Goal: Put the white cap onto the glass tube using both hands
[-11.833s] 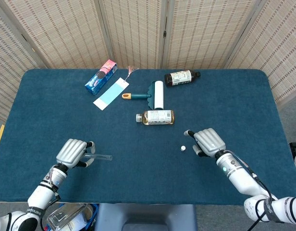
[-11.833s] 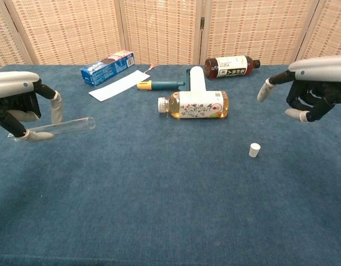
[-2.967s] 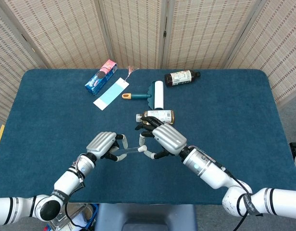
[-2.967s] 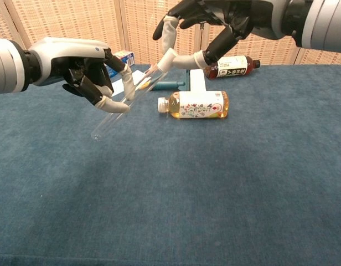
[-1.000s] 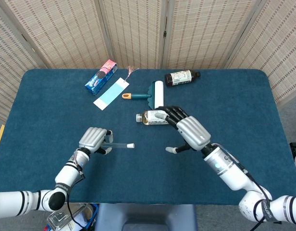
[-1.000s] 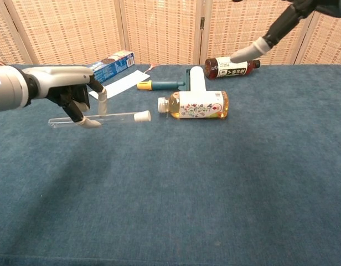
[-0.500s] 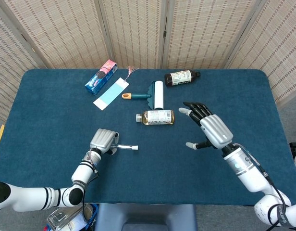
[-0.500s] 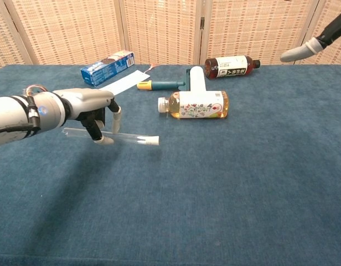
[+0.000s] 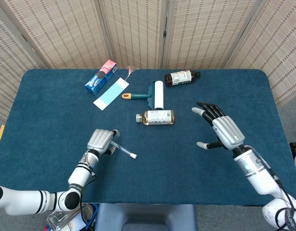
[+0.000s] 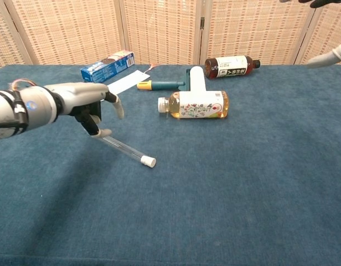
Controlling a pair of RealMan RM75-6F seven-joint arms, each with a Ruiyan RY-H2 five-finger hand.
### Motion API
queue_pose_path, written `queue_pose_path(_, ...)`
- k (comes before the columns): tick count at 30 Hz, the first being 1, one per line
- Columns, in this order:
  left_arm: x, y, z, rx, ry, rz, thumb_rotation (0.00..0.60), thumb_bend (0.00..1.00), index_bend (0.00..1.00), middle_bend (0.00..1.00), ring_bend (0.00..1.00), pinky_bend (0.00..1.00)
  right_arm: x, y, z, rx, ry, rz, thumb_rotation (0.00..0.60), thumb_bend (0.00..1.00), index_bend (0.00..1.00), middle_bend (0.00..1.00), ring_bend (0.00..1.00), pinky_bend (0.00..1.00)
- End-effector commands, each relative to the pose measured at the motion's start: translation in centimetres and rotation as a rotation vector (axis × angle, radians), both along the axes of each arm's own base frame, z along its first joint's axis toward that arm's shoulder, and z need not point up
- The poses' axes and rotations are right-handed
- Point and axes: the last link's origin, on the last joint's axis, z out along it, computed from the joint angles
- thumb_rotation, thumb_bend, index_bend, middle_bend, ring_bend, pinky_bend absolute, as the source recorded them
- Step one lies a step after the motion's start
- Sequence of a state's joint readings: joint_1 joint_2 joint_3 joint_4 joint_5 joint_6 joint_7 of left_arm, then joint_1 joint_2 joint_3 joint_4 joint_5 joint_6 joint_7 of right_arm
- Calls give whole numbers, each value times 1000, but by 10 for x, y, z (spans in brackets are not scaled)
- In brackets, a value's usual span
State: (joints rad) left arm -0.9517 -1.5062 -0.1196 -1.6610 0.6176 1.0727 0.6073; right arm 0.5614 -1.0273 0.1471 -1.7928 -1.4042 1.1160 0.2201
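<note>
Ahead of me on the blue counter [image 9: 52,110] lie two bottles, an amber one [image 9: 156,117] on its side near the middle and a dark one [image 9: 180,77] further back, with a lint roller [image 9: 155,94] between them; off to my left are a blue snack box [image 9: 101,76] and a light-blue card [image 9: 110,93]. The amber bottle sits roughly between my hands. My left hand [image 9: 102,141] is low over the counter, fingers curled around one end of the single glass tube [image 10: 119,146], which slants down and away to the right with the one white cap [image 10: 148,161] on its far end, at or just over the cloth. My right hand [image 9: 221,130] hovers well apart on the right, palm down, fingers spread wide and holding nothing.
</note>
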Motion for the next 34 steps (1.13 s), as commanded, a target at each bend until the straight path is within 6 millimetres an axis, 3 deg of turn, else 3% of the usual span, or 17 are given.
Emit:
queue_pose_path(1,-12,-8,33,75,-84,16,600,362,290,997,952,1000,-12,6,6,-1,34,-32,600,78,110,36,0,0)
queue_pose_path(6,-43,-26,70,162,-121,24,600,362,275,901,852,1000,-33,19,16,-15,98,-81,600,145,110,60,0,1)
queue_pose_path(9,-68,-38,94,222,-117,31,600,362,272,821,754,980,-47,27,24,-44,121,-113,600,243,110,110,1,87)
queue_pose_path(12,-98,-53,119,302,-105,46,600,361,284,705,654,886,-62,37,31,-84,143,-138,600,336,118,169,40,192)
queue_pose_path(15,-123,-68,139,378,-100,63,600,362,287,589,564,752,-76,48,36,-123,189,-154,600,369,163,211,95,246)
queue_pose_path(21,-160,-104,166,494,-80,73,600,362,289,490,469,574,-96,71,43,-208,250,-172,600,392,286,263,158,301)
queue_pose_path(27,-174,-135,176,554,-88,80,600,362,283,439,427,487,-110,94,40,-253,225,-208,600,373,288,263,158,301)
queue_pose_path(34,-168,-160,173,545,-111,55,600,362,280,437,424,440,-116,114,35,-251,214,-236,600,353,288,263,158,301)
